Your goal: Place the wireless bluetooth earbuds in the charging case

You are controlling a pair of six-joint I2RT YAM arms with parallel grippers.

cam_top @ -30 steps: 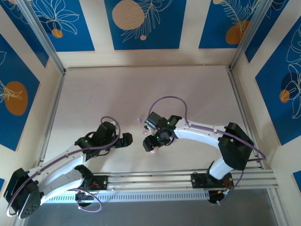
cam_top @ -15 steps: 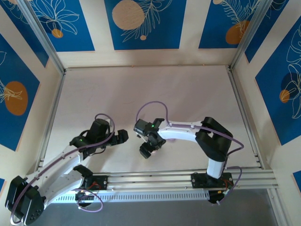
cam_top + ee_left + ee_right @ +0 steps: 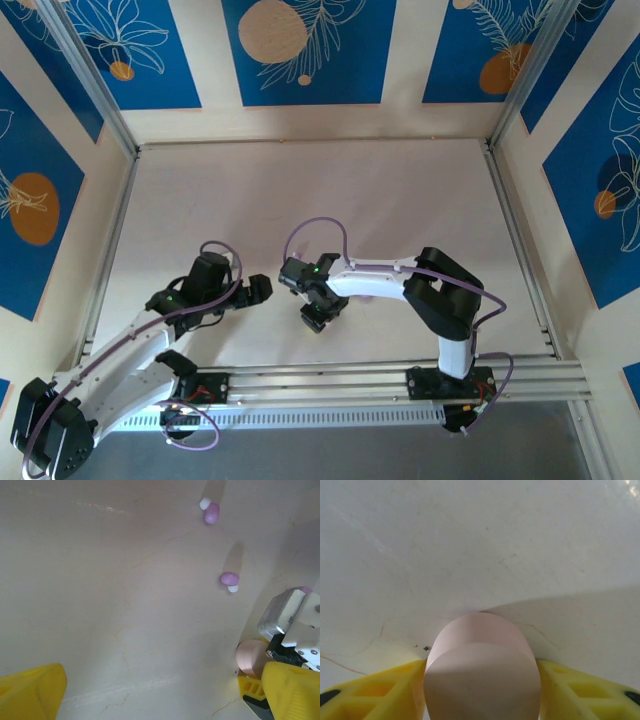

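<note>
Two purple earbuds lie on the table in the left wrist view, one at the top (image 3: 212,512) and one lower down (image 3: 229,578), each with a small white tip. The pale pink oval charging case (image 3: 482,665) is closed and sits on the table between yellow fingers (image 3: 375,690), with my right gripper (image 3: 318,320) closing on it. The same case (image 3: 252,657) shows at the lower right of the left wrist view. My left gripper (image 3: 165,702) is open over bare table, just left of the case.
The two grippers sit close together near the table's front middle, with the left gripper (image 3: 260,290) a short way left of the right one. An aluminium rail (image 3: 330,380) runs along the near edge. Patterned walls enclose the table.
My right arm has folded leftward and lowered its gripper around the pink case. The left gripper has shifted a little to the left.
</note>
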